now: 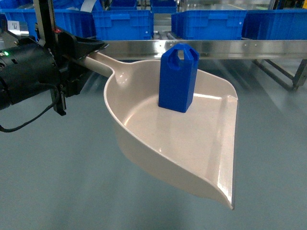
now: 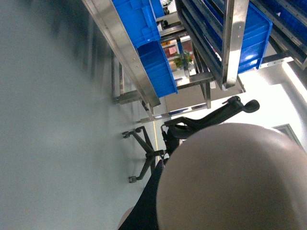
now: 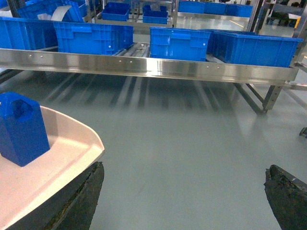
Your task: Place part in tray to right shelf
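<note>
The beige tray (image 1: 192, 143) hangs above the grey floor, its open front edge toward the lower right. My left gripper (image 1: 84, 61) is shut on its handle at the left. The blue part (image 1: 177, 79) stands upright inside the tray near the back wall, loop handle on top. The left wrist view shows mostly the floor and shelves, with the tray's underside (image 2: 230, 177) at the lower right beside one dark finger (image 2: 148, 201). In the right wrist view the part (image 3: 21, 129) and tray (image 3: 57, 158) are at the lower left. My right gripper (image 3: 183, 168) is open and empty, its left finger just under the tray's rim.
The right shelf's stainless rail (image 1: 216, 48) runs across behind the tray, with blue crates (image 1: 122, 24) on it, and the crates (image 3: 180, 43) also show in the right wrist view. A shelf leg brace (image 1: 283, 72) stands at the right. A black office chair (image 2: 211, 117) is beyond the shelf.
</note>
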Motion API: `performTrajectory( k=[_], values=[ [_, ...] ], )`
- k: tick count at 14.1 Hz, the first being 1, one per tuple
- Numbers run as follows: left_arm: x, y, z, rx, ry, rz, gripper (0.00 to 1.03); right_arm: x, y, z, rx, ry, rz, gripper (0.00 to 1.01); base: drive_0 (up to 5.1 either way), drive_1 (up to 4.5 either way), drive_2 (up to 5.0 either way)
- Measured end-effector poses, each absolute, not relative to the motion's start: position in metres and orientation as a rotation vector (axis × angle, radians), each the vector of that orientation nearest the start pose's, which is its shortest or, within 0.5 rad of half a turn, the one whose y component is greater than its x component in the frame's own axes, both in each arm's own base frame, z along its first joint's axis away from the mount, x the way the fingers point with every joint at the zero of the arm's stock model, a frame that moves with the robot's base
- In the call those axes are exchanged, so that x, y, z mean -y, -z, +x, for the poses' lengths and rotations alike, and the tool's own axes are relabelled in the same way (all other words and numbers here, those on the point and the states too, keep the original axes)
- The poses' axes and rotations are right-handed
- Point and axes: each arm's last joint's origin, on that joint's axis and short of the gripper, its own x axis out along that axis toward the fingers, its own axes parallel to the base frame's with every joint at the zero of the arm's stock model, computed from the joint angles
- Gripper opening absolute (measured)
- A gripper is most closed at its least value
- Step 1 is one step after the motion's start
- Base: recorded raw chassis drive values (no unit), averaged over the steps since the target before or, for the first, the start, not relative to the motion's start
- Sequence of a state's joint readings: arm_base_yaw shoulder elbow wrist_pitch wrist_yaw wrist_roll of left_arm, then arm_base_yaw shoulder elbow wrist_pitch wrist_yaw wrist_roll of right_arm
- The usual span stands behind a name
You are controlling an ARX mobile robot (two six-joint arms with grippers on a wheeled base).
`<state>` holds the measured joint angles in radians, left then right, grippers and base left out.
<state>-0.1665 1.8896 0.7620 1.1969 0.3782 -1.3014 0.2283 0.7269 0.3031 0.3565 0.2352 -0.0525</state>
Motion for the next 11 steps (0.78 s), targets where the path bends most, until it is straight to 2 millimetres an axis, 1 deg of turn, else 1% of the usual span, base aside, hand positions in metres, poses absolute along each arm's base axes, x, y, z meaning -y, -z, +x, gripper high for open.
performTrajectory(
  k=[4, 9, 11],
  values=[
    [0.0697, -0.1652, 0.3497, -0.296, 0.513, -1.258, 0.14, -0.0310, -0.2271, 0.1634, -0.061, 0.005, -0.067, 0.98, 0.0, 0.00, 0.0],
    [0.0697, -0.1652, 0.3497, -0.296, 0.513, -1.259, 0.14, -0.0311, -0.2269, 0.1635, -0.063, 0.005, -0.067, 0.98, 0.0, 3.91, -3.9],
    [0.0687, -0.1651, 0.3499, -0.293, 0.508, -1.259, 0.14, -0.0313, -0.2266, 0.1637, -0.065, 0.003, -0.068, 0.98, 2.5, 2.40, -5.1]
  ],
)
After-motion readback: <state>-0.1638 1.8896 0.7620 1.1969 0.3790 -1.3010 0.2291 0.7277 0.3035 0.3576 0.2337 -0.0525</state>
